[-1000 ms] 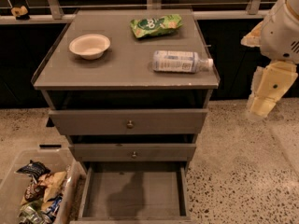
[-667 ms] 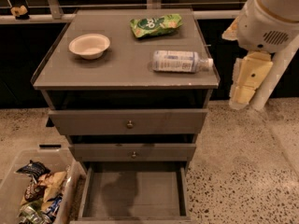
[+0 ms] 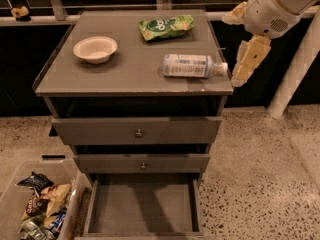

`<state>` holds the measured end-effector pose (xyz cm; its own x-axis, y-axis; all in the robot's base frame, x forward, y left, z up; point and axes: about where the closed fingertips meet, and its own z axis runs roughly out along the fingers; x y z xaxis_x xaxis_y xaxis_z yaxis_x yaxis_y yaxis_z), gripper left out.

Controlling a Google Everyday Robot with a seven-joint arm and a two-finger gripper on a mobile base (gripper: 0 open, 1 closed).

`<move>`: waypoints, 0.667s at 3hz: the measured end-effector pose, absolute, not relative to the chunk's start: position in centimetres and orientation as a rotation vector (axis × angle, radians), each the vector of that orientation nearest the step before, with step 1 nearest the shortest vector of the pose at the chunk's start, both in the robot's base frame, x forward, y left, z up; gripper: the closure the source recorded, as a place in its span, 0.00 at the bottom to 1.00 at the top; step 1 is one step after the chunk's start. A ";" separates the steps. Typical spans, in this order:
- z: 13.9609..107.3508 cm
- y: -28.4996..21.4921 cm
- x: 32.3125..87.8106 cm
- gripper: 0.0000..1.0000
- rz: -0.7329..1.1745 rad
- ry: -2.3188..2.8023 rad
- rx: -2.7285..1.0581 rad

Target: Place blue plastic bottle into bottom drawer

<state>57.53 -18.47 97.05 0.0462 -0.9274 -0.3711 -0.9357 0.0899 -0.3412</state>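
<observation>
The blue plastic bottle (image 3: 192, 65) lies on its side on the right part of the grey cabinet top (image 3: 125, 69), with its white cap pointing right toward the edge. My gripper (image 3: 247, 60) hangs just off the cabinet's right edge, higher than the top and a little right of the bottle's cap, not touching it. The bottom drawer (image 3: 142, 209) is pulled out at the bottom of the view, and its flat grey floor is bare.
A white bowl (image 3: 95, 49) sits at the left of the top and a green snack bag (image 3: 165, 27) at the back. The two upper drawers (image 3: 137, 131) with brass knobs are closed. A clear bin of snacks (image 3: 37, 209) stands on the floor at lower left. A white post (image 3: 295, 74) stands at the right.
My arm and gripper have moved left and closer to the cabinet's right edge, toward the bottle's cap. The bottle, bowl and bag have not moved.
</observation>
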 end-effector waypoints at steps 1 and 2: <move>95.7 -17.7 61.0 0.00 0.251 1.706 -1.759; 95.9 -16.5 62.2 0.00 0.342 1.652 -1.707</move>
<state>62.17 -16.54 95.85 0.1416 -0.7544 -0.6409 -0.9469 0.0856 -0.3099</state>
